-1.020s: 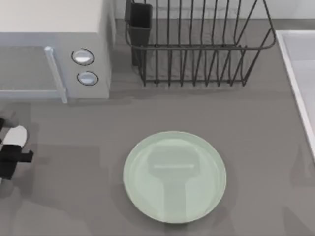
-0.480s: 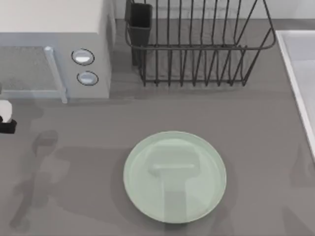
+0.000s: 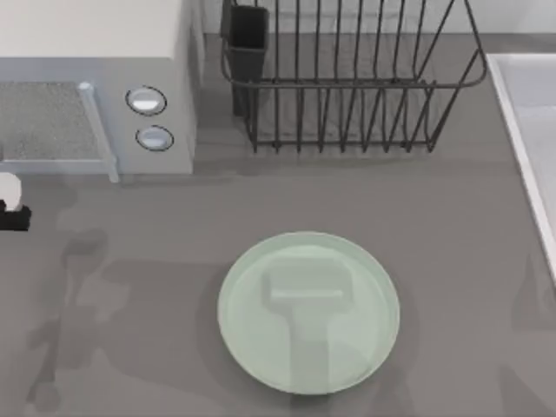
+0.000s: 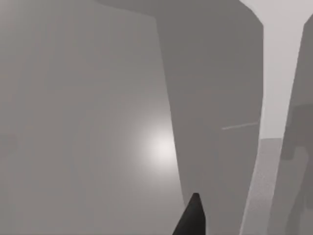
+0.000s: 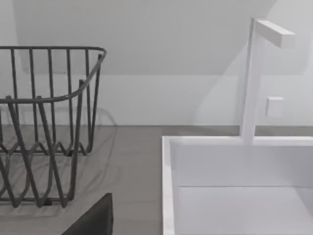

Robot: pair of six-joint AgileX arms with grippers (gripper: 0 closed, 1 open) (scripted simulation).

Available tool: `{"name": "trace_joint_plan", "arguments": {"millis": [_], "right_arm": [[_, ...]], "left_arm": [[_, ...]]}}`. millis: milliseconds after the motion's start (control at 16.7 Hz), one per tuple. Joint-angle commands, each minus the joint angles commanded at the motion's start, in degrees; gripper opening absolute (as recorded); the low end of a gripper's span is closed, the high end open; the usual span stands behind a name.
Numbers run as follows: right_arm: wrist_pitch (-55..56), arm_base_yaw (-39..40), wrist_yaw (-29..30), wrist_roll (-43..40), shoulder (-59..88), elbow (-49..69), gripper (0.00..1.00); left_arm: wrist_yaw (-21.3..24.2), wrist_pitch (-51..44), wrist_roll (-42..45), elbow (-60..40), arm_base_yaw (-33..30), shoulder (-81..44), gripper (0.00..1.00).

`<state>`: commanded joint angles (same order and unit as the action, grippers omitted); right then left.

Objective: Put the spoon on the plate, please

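Left end effector [image 3: 10, 207] barely shifted at left edge — grip unreadable — plate [image 3: 308, 313] unmoved.

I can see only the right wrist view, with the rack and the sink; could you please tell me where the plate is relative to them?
Observer: The plate lies flat on the table, in front of the dish rack and toward the top view's bottom edge, to the left of the sink.
Operator: Thank you. What stands on the rack's far side from the sink?
Observer: A microwave, at the table's rear left, with two round knobs on its front.
Operator: And where is the left arm, please?
Observer: Part of the left arm is at the top view's left edge, just in front of the microwave and well apart from the plate.
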<state>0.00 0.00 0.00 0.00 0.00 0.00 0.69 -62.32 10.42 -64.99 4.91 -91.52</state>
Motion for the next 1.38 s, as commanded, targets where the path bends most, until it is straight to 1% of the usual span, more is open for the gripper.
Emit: {"name": "trace_joint_plan", "arguments": {"millis": [180,300,420,540,780,1080,1260,1380], "right_arm": [[0.00,0.00,0.00,0.00,0.00,0.00,1.00],[0.00,0.00,0.00,0.00,0.00,0.00,1.00],[0.00,0.00,0.00,0.00,0.00,0.00,1.00],[0.00,0.00,0.00,0.00,0.00,0.00,1.00],[0.00,0.00,0.00,0.00,0.00,0.00,1.00],[0.00,0.00,0.00,0.00,0.00,0.00,1.00],[0.00,0.00,0.00,0.00,0.00,0.00,1.00],[0.00,0.00,0.00,0.00,0.00,0.00,1.00]], "left_arm": [[1.09,0.64,-6.94,0.07,-2.98,-1.91,0.00],[2.08,1.24,-14.76,-0.23,-6.21,-3.91,0.00],[3.13,1.91,-24.93,-0.96,-10.12,-6.40,0.00],[4.09,2.53,-37.29,-2.26,-14.55,-9.17,0.00],[5.43,2.87,-66.17,-6.61,-24.15,-14.67,0.00],[5.60,0.94,-101.40,-14.04,-35.90,-21.36,0.00],[4.65,-0.77,-118.09,-18.84,-42.00,-25.19,0.00],[3.45,-1.97,-126.94,-22.01,-45.46,-27.22,0.00]]}}
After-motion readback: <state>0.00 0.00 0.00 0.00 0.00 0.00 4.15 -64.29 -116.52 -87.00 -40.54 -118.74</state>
